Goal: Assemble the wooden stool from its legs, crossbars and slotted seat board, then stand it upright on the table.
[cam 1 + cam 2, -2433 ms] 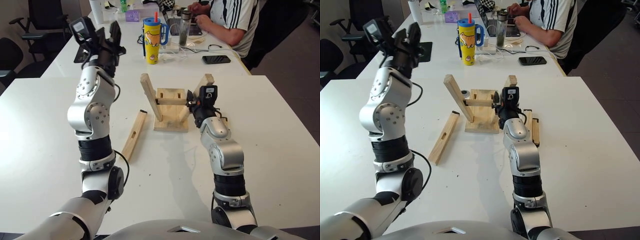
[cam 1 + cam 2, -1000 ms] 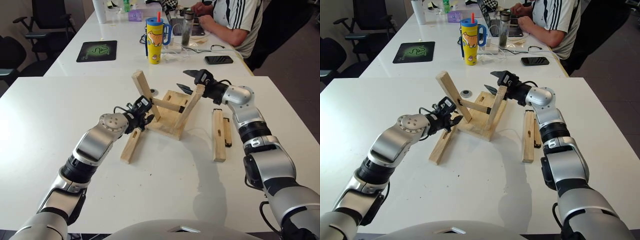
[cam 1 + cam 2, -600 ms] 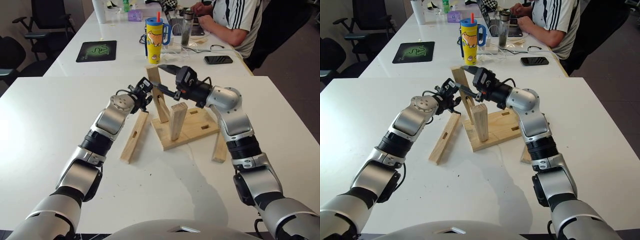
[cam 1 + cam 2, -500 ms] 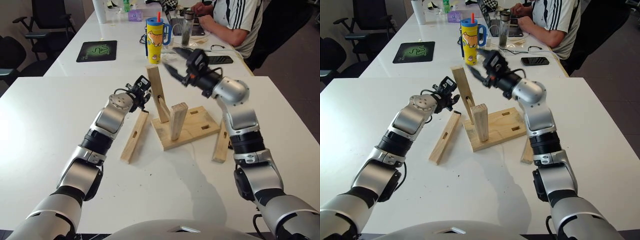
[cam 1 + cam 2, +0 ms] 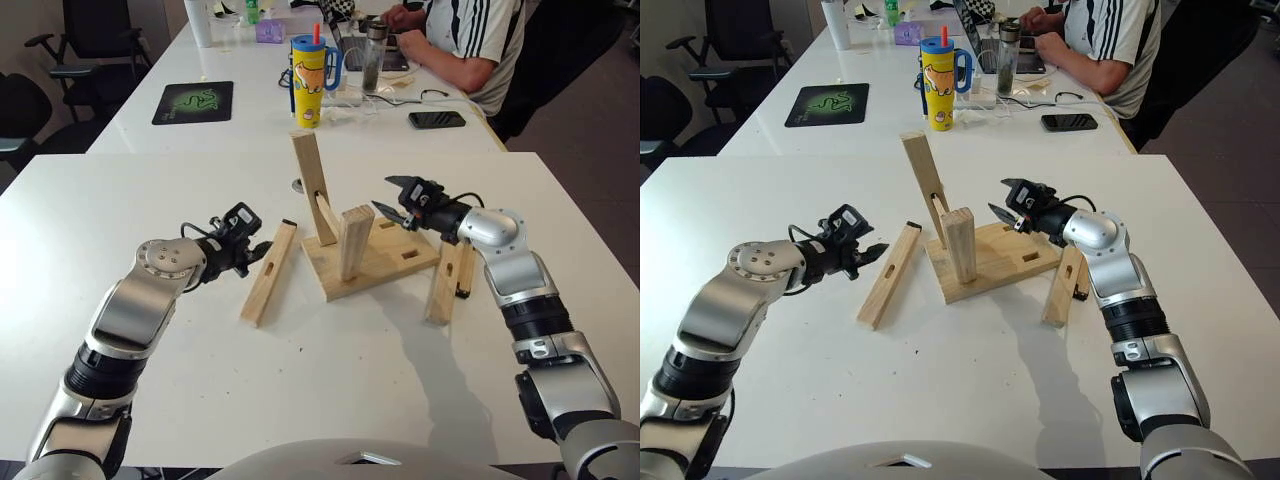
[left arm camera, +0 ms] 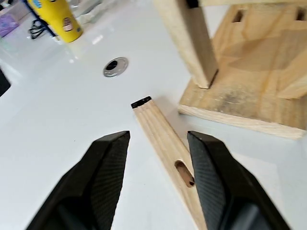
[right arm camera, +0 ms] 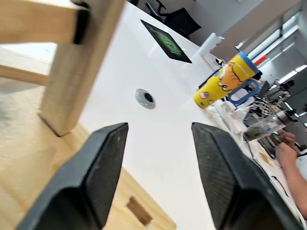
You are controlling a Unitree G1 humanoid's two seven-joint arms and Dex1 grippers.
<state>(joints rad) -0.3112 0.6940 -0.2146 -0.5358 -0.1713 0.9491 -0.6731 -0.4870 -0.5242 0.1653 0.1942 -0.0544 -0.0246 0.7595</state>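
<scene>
Seat board (image 5: 382,266): pale raw-wood rectangular slab, rough grain, rectangular slots cut through it, lying flat on the glossy white table (image 5: 90,230). Two square-section legs stand in the board's slots. One leg (image 5: 310,178) is at its far left corner and tilts back. The other leg (image 5: 355,238) is at the near left edge, leaning toward the near side. A short crossbar (image 5: 326,214) runs between them, about halfway up.

Loose leg (image 5: 268,273): long flat stick with a dark end and an oval slot mid-length, lying flat just left of the board, apart from it. Another stick (image 5: 442,283) lies just right of the board, with a thinner strip (image 5: 465,270) beside it on the outer side.

Left gripper (image 5: 262,251): matte black textured fingers partly open, holding nothing, low over the table left of the board, its gap facing the loose leg's far end.

Right gripper (image 5: 383,194): black fingers parted, holding nothing, above the board's far right corner, tips toward the legs.

A round metal grommet (image 6: 115,67) sits in the table beyond the board. A yellow cup (image 5: 309,80) stands well behind the board.
</scene>
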